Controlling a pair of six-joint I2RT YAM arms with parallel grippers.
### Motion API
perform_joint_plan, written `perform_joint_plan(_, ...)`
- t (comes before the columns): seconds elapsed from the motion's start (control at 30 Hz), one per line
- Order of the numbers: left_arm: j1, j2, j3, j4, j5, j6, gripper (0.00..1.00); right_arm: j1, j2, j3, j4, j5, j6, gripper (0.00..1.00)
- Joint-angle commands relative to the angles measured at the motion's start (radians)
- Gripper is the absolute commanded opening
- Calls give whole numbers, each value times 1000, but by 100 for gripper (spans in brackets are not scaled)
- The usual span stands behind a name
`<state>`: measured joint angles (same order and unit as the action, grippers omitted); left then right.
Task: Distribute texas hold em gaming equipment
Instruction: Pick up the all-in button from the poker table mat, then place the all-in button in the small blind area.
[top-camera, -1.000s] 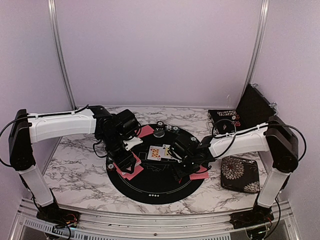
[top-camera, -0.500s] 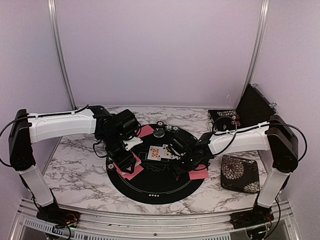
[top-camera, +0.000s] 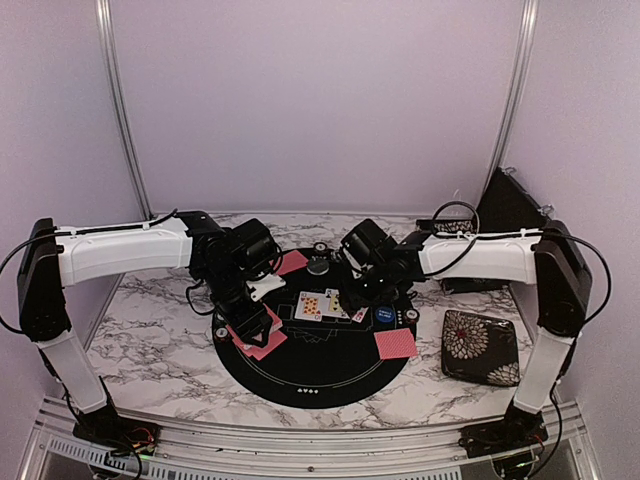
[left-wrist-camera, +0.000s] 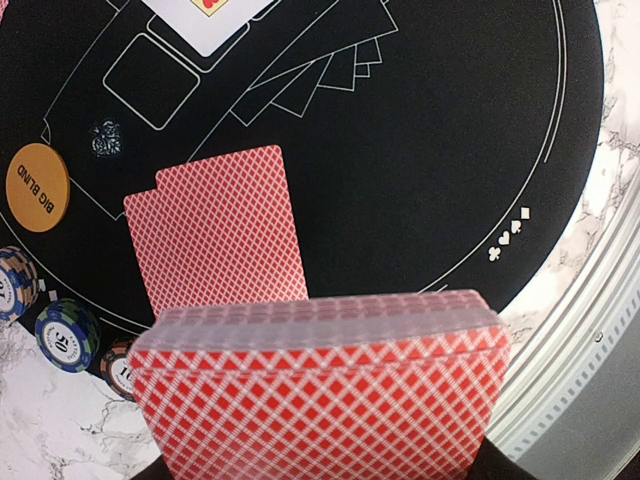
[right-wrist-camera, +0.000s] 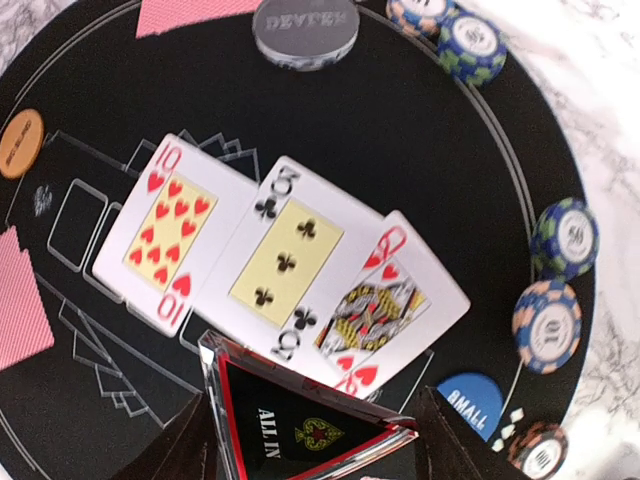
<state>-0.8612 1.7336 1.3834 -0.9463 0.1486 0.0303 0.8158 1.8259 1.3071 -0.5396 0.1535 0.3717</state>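
Note:
My left gripper hangs over the mat's left side, shut on a deck of red-backed playing cards. Below it two red-backed cards lie beside the orange button. My right gripper is above the mat's far right, shut on the small black triangle marker, which reads ALL IN. Under it lie three face-up cards: a ten of hearts, a three of clubs and a queen of hearts. The blue button sits at the right, near striped chip stacks.
A grey dealer button and more chips sit on the far rim of the round black mat. Another red-backed pair lies front right. A floral case rests right of the mat, and an open black case stands behind it.
My right gripper has moved from the mat's right front toward its far side, narrowing its jaws, and uncovered the blue button and the red-backed pair. The left arm has stayed still.

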Motion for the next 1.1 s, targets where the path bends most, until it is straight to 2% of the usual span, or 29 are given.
perform_joint_plan(0.0, 5, -21, -3, -2, 6, 1, 55, -55, 86, 124, -12, 47, -88, 36)
perform_joint_plan(0.33, 7, -19, -5, -2, 2, 1, 55, -150, 227, 297, -27, 56, -151, 36)
perform_joint_plan(0.8, 7, -18, -10, 1, 6, 1, 55, -178, 295, 348, -38, 84, -174, 43)
perform_joint_plan(1.07, 9, -19, -12, 2, 7, -1, 55, -186, 294, 327, 18, 40, -355, 46)
